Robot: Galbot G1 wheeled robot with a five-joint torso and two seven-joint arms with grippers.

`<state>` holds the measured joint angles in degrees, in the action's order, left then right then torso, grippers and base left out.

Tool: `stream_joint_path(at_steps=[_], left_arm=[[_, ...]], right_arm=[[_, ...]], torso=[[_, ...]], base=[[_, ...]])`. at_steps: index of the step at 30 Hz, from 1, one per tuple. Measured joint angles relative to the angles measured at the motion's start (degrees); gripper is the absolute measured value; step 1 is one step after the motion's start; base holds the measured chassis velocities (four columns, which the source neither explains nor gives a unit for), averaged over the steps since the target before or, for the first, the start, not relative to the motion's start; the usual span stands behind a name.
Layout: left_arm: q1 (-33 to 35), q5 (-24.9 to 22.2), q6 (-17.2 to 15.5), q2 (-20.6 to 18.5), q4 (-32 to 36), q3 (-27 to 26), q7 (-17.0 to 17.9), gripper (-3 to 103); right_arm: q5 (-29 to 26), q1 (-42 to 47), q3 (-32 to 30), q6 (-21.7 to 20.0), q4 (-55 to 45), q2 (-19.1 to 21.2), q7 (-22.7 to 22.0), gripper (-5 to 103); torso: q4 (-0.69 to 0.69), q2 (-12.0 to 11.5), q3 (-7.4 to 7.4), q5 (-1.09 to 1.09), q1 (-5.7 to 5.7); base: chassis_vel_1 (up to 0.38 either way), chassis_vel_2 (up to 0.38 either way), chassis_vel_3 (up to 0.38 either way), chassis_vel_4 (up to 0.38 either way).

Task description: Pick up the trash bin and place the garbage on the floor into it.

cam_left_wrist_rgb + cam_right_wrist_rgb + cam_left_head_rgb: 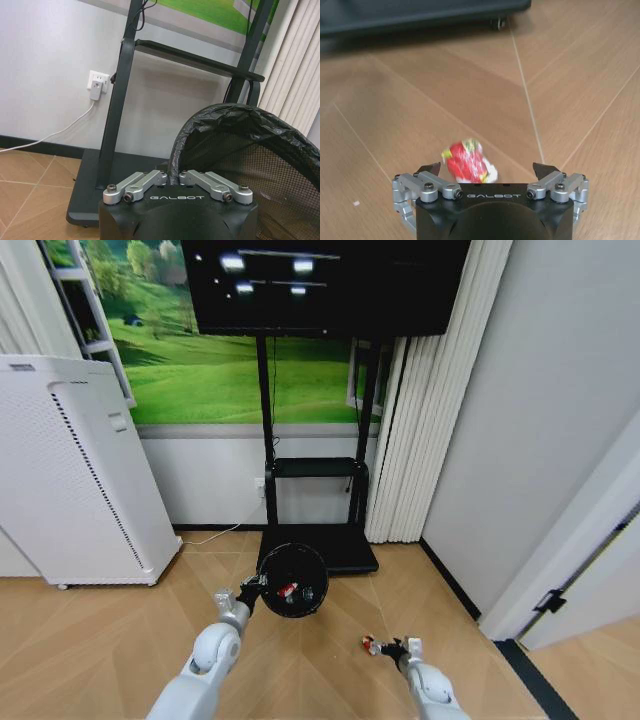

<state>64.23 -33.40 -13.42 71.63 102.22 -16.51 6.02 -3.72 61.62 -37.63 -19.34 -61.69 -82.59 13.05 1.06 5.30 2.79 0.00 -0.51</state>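
Left gripper [172, 179]: jaws drawn together on the rim of the trash bin [293, 580], one jaw inside the black liner, the other outside. The bin hangs forward of the jaws, mouth tipped up toward the head camera. A red-and-white scrap lies inside it already, with something pale beside it that I cannot identify.

Right gripper [487, 170]: down low over the floor [580, 100], jaws spread wide. A crumpled red-and-white wrapper [468, 161] sits between the two jaw tips, closer to one than the other and not quite central. Whether either tip touches it I cannot tell. In the head view the wrapper [374, 645] shows just ahead of the right gripper [392, 648], well apart from the bin.

Step in hand, by my reading: gripping this wrapper off the boards.

Notes on doing it well:
- Shift the gripper sideways slightly so the wrapper lies midway between the jaws before closing; otherwise the nearer tip may push it along the smooth wood.
- Tips should come right down to the floor. The wrapper is thin and crushed, so a high close would likely skim over it.
- Close slowly; foil like this gives way and can squirt out.
- Keep the left arm steady, bin mouth up, so its contents stay put and the drop has an open target.
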Motion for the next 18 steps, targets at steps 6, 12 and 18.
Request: stream_joint_path(at_steps=[6, 12, 18], left_arm=[[0.9, 0.1, 0.0, -0.3, 0.7, -0.6, 0.1, 4], [1.0, 0.2, 0.0, -0.6, 1.1, -0.8, 0.0, 4], [0.8, -0.1, -0.1, -0.9, 1.1, -1.0, -0.2, 4]], right_arm=[[1.1, -3.0, -0.1, 1.4, 6.1, -0.7, 0.0, 100], [1.8, -5.3, -0.5, 3.2, 9.8, -0.9, -0.1, 100], [3.1, -7.1, -0.6, 4.5, 12.9, -1.4, -0.5, 100]], torso=[[-0.01, 0.0, 0.0, 0.0, 0.0], [0.0, 0.0, 0.0, 0.0, 0.0], [-0.01, 0.0, 0.0, 0.0, 0.0]], base=[[0.0, 0.0, 0.0, 0.0], [0.0, 0.0, 0.0, 0.0], [0.0, 0.0, 0.0, 0.0]])
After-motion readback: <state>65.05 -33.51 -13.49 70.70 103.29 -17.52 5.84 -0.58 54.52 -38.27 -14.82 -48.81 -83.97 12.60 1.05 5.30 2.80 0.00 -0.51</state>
